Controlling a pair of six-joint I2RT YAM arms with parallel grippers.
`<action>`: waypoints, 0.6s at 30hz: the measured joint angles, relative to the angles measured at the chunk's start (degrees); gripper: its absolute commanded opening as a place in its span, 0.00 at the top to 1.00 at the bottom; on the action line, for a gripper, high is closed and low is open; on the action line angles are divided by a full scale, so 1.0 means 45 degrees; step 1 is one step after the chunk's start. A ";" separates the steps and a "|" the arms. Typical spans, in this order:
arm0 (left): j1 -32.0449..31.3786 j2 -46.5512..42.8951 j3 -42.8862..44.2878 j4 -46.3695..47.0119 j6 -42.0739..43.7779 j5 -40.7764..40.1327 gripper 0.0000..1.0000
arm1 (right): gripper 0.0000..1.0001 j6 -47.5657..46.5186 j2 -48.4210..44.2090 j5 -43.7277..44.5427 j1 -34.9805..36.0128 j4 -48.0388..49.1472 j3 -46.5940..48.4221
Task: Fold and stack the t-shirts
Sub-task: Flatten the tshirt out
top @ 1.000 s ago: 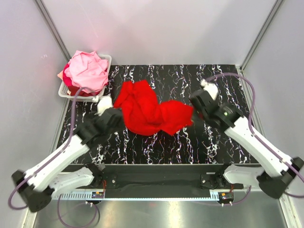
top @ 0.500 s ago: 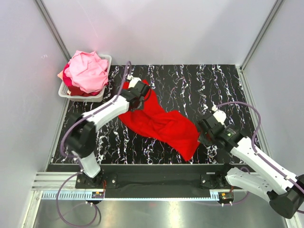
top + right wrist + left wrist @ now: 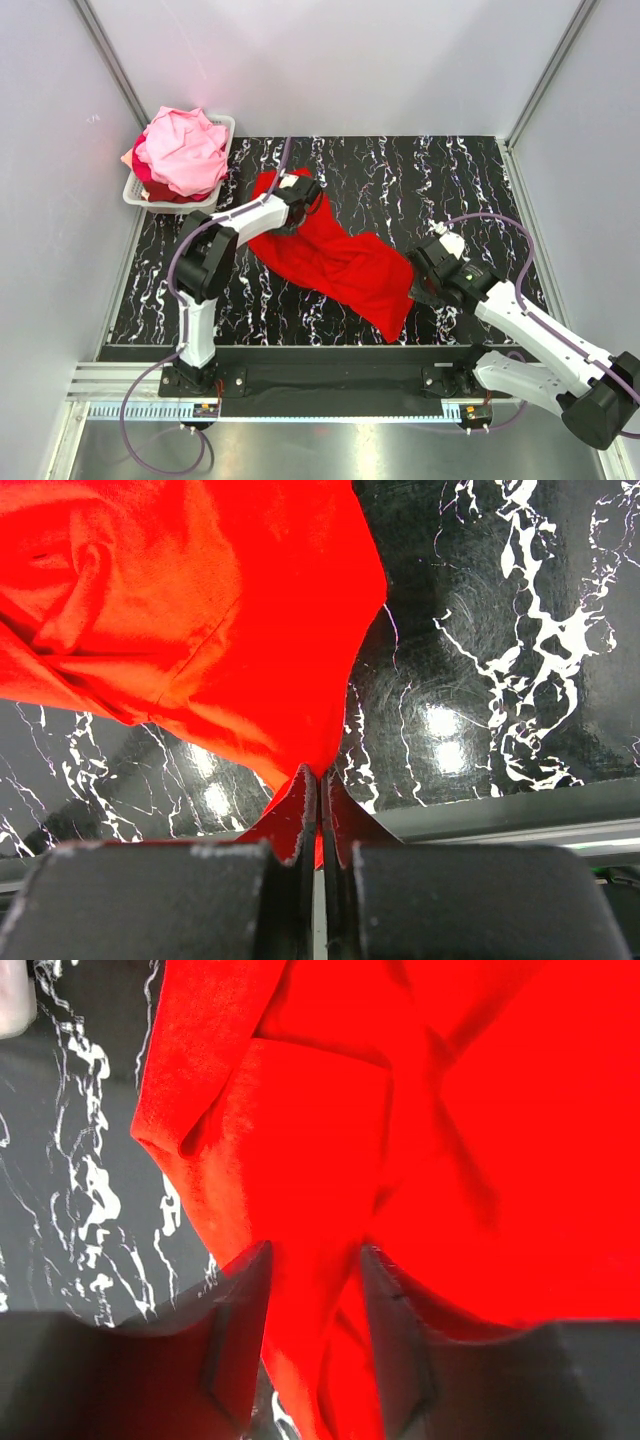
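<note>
Red t-shirt [image 3: 335, 255] lies strung out diagonally on the black marble table [image 3: 440, 170], from upper left of centre down to lower right of centre.

Top view gives me the layout only. The left gripper [image 3: 300, 198] is buried in the shirt's upper end and the right gripper [image 3: 414, 285] sits at the lower end. I can't read either jaw from there.

Wrist views fill that in:
- Left wrist: jaws part-way apart astride a raised fold of red. The cloth between them looks loose, not squeezed flat, and a sliver of marble shows beside one finger.
- Right wrist: jaws closed tight, pinching a corner of the shirt hem, with the cloth fanning out from the nip over the table.

The top view shows the white basket [image 3: 227, 124] at the upper left corner, heaped with pink shirts [image 3: 185, 150]. It is near the left arm but apart from it.

Edges and room:
- The shirt's lowest tip is close to the table's front edge.
- There is bare marble at upper right and down the right side.
- There is a narrower bare strip at lower left.
</note>
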 measured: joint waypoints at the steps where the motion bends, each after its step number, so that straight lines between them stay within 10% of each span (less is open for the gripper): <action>1: 0.0073 0.0107 -0.0005 0.0015 0.0019 -0.0049 0.83 | 1.00 0.0000 0.0000 0.0005 0.0000 0.0000 0.0000; 4: 0.0262 0.0209 -0.0063 0.0063 0.0126 -0.0112 1.00 | 1.00 -0.0005 0.0000 0.0005 0.0000 0.0000 0.0000; 11: 0.0578 -0.0981 -0.1277 0.0214 -0.0102 -0.0185 1.00 | 1.00 -0.0034 -0.0029 0.0199 0.0000 -0.0063 0.0010; 15: 0.0729 -0.4945 -0.3988 0.0369 -0.1331 -0.0107 1.00 | 1.00 -0.0112 -0.0024 0.0680 0.0000 -0.0457 0.0534; 18: 0.1098 -0.9258 -0.6387 0.0461 -0.2783 0.0063 0.78 | 1.00 -0.0121 -0.0024 0.1001 -0.0010 -0.0631 0.1190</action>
